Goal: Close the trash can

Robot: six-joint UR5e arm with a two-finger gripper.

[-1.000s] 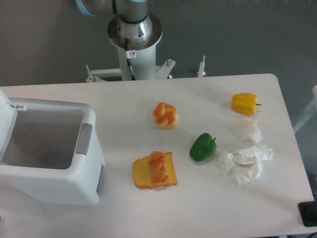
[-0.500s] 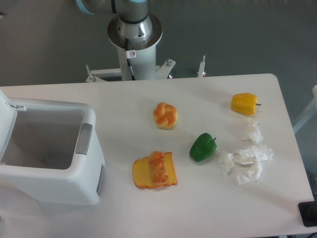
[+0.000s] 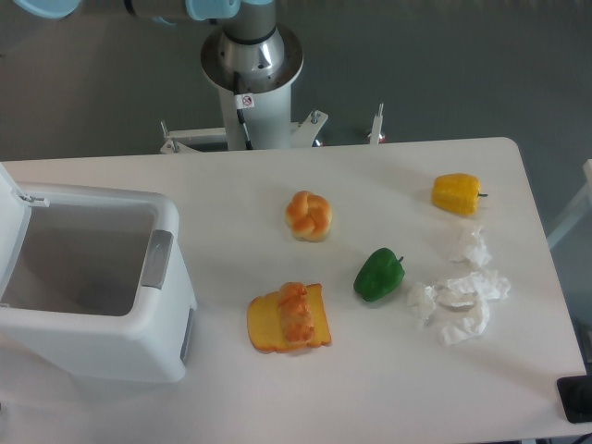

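The trash can (image 3: 92, 277) stands at the left end of the white table (image 3: 370, 388), toward the near edge. It is open: the interior is visible from above, and the hinged lid (image 3: 11, 199) stands raised at the left side of the bin. The grey latch tab (image 3: 157, 259) sits on the right-hand rim, facing the table centre.

The robot base (image 3: 252, 65) is mounted beyond the far edge of the table. Only the base column and part of the upper arm joints at the top edge are visible; the gripper is outside the view, so the jaw state cannot be told.

Other items on the table:
- A knotted bread roll (image 3: 309, 215) near the centre.
- A slice of toast with topping (image 3: 288, 317), nearer than the roll.
- A green bell pepper (image 3: 379, 275), right of the toast.
- A yellow bell pepper (image 3: 457, 193) at the far right.
- Crumpled white tissues (image 3: 460, 296), just right of the green pepper.
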